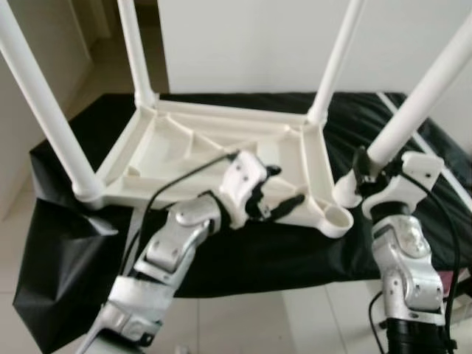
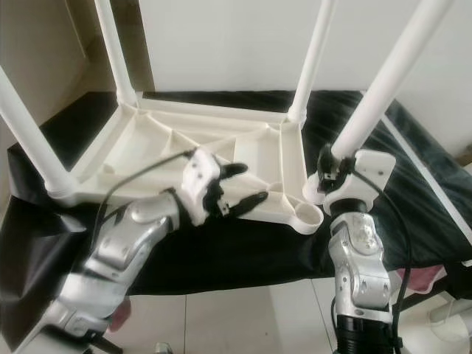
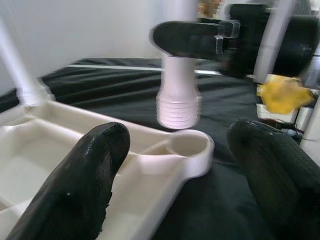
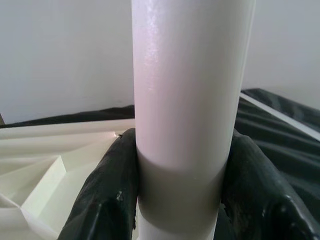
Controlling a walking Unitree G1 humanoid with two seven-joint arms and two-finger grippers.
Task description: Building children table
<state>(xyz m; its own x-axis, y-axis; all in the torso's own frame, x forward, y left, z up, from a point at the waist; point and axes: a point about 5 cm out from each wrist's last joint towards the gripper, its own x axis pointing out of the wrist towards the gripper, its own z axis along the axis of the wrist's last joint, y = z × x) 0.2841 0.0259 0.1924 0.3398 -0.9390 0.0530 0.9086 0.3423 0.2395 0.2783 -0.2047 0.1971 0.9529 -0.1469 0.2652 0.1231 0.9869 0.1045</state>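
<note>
White leg (image 1: pixel 413 110) — right end effector's (image 1: pixel 366 175) grip

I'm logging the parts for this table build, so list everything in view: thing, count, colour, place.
Upturned tabletop: one, cream white, on the black sheet.
Fitted legs: three, white, standing up from three corners.
Loose leg: one, white, threaded end just beside the empty corner socket, not yet in.
Black sheet: one, black, covers the low surface under the tabletop.
Floor: pale tiles, in front.
Wall: white, behind.
Yellow thing: one, blurred, beyond the sheet.
Left gripper: black fingers, open, over the tabletop's near edge.
Right gripper: black fingers, shut around the loose leg.
</note>
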